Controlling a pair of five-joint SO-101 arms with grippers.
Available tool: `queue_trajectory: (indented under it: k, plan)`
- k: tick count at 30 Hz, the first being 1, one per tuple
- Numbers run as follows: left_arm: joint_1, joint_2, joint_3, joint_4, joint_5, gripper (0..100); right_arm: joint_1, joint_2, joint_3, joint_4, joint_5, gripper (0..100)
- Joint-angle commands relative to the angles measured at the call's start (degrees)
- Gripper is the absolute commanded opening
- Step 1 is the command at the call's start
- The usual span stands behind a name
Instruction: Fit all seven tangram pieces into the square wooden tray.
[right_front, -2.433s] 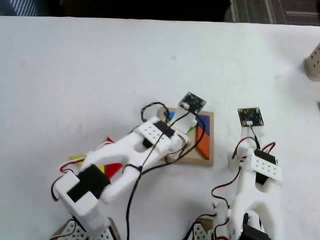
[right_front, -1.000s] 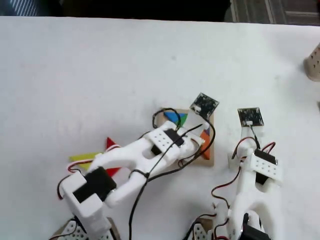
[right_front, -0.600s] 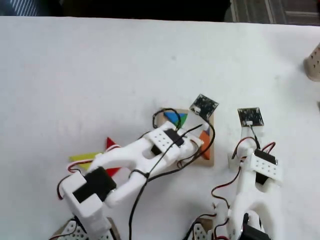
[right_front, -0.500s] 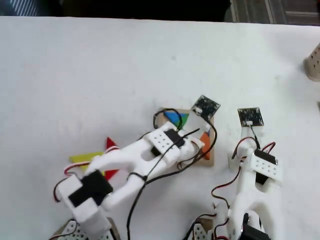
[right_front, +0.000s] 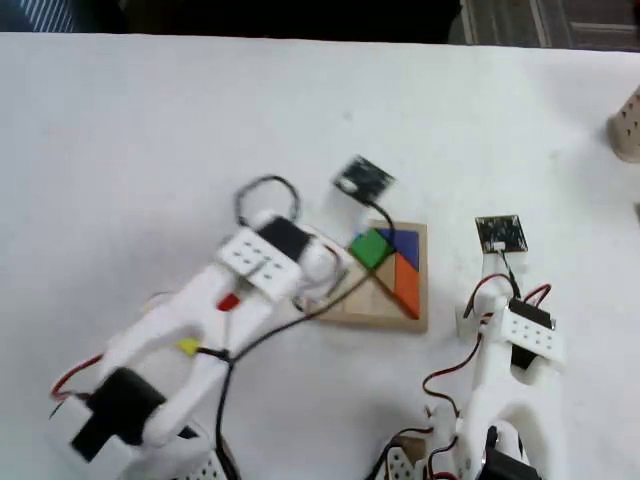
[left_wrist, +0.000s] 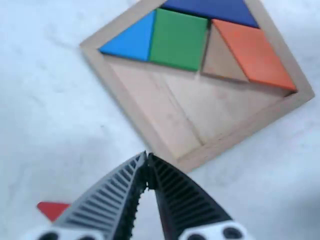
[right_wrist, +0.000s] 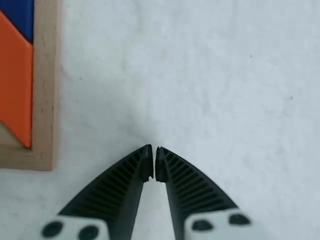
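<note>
The square wooden tray (left_wrist: 125, 102) lies on the white table (right_front: 150, 130). A light blue triangle (left_wrist: 131, 42), a green square (left_wrist: 177, 39), a dark blue triangle (left_wrist: 210, 7) and an orange piece (left_wrist: 252, 55) are packed into one half of it, and the other half is bare wood. The left gripper (left_wrist: 147, 172) is just outside the tray's rim near a corner, closed on nothing. A red piece (left_wrist: 52, 209) lies on the table beside it. The right gripper (right_wrist: 154, 165), also closed and empty, is over the table just off the tray's orange side.
</note>
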Motion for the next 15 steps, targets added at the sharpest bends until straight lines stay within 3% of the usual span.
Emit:
queue_trajectory:
  k: [1,8,15]
  plan:
    - [-7.0,-6.0,0.1,3.3,-5.2,2,-0.5,-2.2,-0.4,0.7,0.5,2.1]
    - [-19.3,-18.2,14.3,0.4,-11.7,3,-0.5,-2.2,-0.4,0.7,0.5,2.1]
    - [-26.8,-33.3,32.8,-6.2,-11.3,3,-0.5,-2.2,-0.4,0.7,0.5,2.1]
